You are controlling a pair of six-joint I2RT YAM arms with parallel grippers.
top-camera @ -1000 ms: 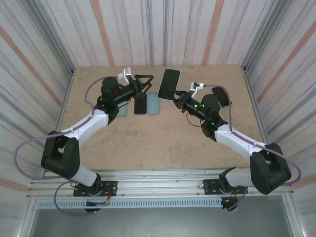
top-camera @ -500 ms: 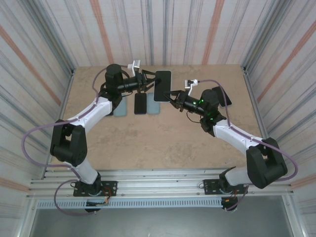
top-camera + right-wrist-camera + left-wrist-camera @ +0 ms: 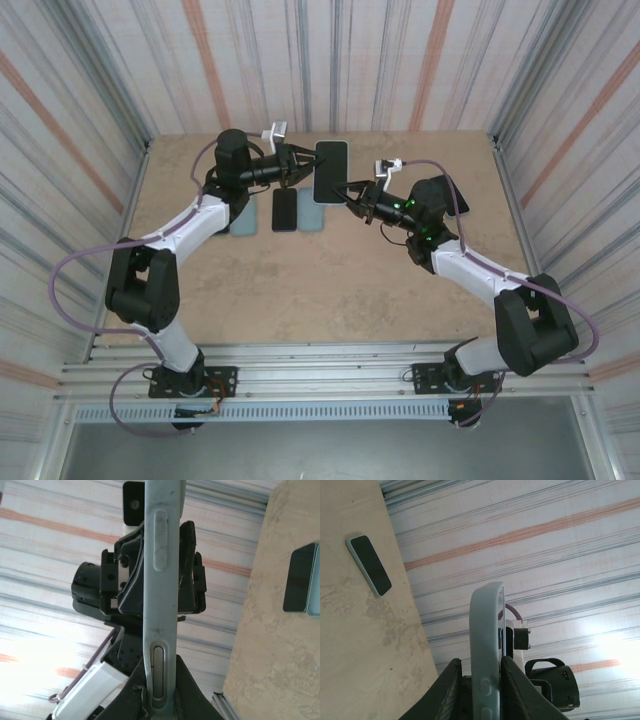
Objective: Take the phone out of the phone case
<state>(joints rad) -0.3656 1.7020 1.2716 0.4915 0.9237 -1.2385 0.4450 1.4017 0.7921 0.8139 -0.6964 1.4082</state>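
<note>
Clamped on phone case (image 3: 487, 645) by left gripper (image 3: 305, 172) and right gripper (image 3: 350, 196) near far edge of table (image 3: 330, 290); phone (image 3: 331, 172) likely stiff, slick; peel soft corner.

Pale grey case (image 3: 159, 580): matt, soft-looking plastic, scuffed and speckled along its edge. The fingers (image 3: 192, 695) are matt black plastic. The phone (image 3: 331, 172) has a smooth, dark screen. The tabletop (image 3: 330, 290) is mottled beige with a dull, stone-like finish. The walls (image 3: 330, 60) are striped, cloth-like sheeting with a matt finish, and the front rails (image 3: 320, 375) are bare brushed metal.
</note>
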